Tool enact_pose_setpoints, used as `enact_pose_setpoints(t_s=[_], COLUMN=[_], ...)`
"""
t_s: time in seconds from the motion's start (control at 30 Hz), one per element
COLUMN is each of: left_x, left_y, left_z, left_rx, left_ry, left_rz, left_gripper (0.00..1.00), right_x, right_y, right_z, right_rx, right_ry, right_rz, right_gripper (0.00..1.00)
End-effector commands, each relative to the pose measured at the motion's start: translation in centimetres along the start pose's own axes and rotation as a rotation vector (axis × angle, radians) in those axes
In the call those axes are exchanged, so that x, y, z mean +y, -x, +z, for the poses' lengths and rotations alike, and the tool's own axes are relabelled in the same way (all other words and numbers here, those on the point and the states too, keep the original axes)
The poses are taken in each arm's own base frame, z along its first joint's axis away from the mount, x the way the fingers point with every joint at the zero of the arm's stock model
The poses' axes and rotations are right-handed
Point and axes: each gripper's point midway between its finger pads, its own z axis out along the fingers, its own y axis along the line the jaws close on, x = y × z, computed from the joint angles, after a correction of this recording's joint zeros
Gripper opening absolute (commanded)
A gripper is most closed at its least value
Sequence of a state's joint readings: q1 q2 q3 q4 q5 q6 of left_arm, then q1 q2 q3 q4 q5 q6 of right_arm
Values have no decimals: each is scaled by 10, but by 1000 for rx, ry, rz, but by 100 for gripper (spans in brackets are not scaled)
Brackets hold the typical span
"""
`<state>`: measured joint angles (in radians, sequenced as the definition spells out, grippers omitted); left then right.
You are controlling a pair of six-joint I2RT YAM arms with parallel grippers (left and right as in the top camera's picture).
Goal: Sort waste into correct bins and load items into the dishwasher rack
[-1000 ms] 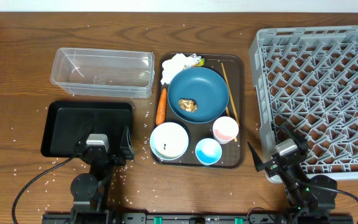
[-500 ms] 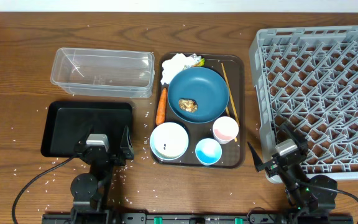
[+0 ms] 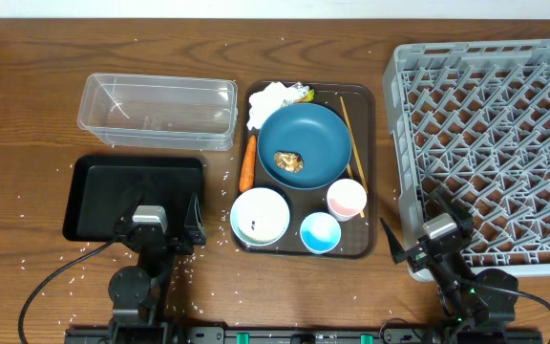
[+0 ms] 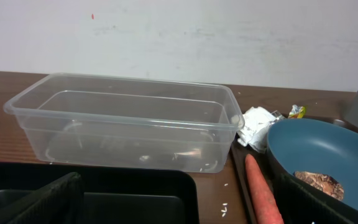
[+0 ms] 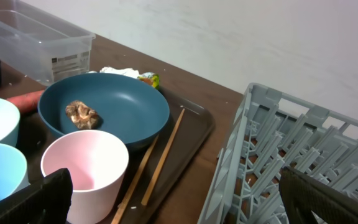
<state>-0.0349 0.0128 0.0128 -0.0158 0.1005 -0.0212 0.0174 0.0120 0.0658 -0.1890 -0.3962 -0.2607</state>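
Note:
On the brown serving tray (image 3: pixel 368 115) sit a dark-blue bowl (image 3: pixel 318 134) with food scraps (image 3: pixel 288 161), a napkin with wrapper (image 3: pixel 270 98), a carrot (image 3: pixel 248 162), a white bowl (image 3: pixel 260 216), a light-blue cup (image 3: pixel 320 232), a white-and-pink cup (image 3: pixel 347 199) and chopsticks (image 3: pixel 351 143). The clear tub (image 3: pixel 157 112) and the black tray (image 3: pixel 103 191) are to the left, and the grey rack (image 3: pixel 490 143) is to the right. My left gripper (image 3: pixel 158 229) is open at the black tray's near edge. My right gripper (image 3: pixel 418 232) is open at the rack's near-left corner.
White rice grains (image 3: pixel 220 177) are scattered over the wooden table, mostly along the front left. In the left wrist view the tub (image 4: pixel 123 124), the carrot (image 4: pixel 263 193) and the bowl (image 4: pixel 328 155) lie ahead. The right wrist view shows the pink cup (image 5: pixel 86 171) and the rack (image 5: pixel 291 155).

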Motion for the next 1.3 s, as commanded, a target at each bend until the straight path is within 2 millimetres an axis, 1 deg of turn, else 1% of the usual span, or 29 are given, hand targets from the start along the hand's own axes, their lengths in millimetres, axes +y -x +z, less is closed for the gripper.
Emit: enact_pose_setpoints(t_s=[0.0, 0.5, 0.57, 0.63, 0.67, 0.8, 0.87, 0.97, 1.03, 1.13, 1.2, 1.27], left_x=[-3, -4, -5, -10, -14, -35, -37, -40, -41, -46, -49, -55], left_y=[-13, -13, -4, 5, 11, 36, 53, 80, 93, 109, 122, 136], left_z=[0, 0, 0, 0, -1, -8, -13, -21, -25, -26, -21, -13], left_rx=[45, 42, 10, -28, -48, -116, -142, -163, -129, -11, 100, 185], left_ry=[-19, -24, -29, -59, -81, -199, -210, -216, -211, -208, -203, -221], left_rz=[11, 6, -11, -39, -51, -79, -134, -149, -161, -176, -191, -205], left_gripper=[98, 98, 98, 98, 98, 98, 98, 98, 98, 98, 98, 98], right_x=[2, 2, 3, 6, 9, 13, 16, 15, 13, 7, 0, -4], right_y=[0, 0, 2, 7, 10, 35, 54, 77, 90, 114, 127, 135], right_z=[0, 0, 0, 0, 0, -4, -9, -17, -22, -27, -25, -18], right_rx=[-6, -6, -12, -34, -49, -137, -187, -216, -219, -198, -140, -75], right_ry=[7, 7, 13, 35, 50, 94, 127, 142, 138, 125, 121, 127], right_rz=[11, 11, 9, 8, 16, 117, 183, 216, 214, 226, 255, 288], right_gripper=[99, 99, 99, 99, 99, 99, 99, 99, 99, 99, 99, 99])
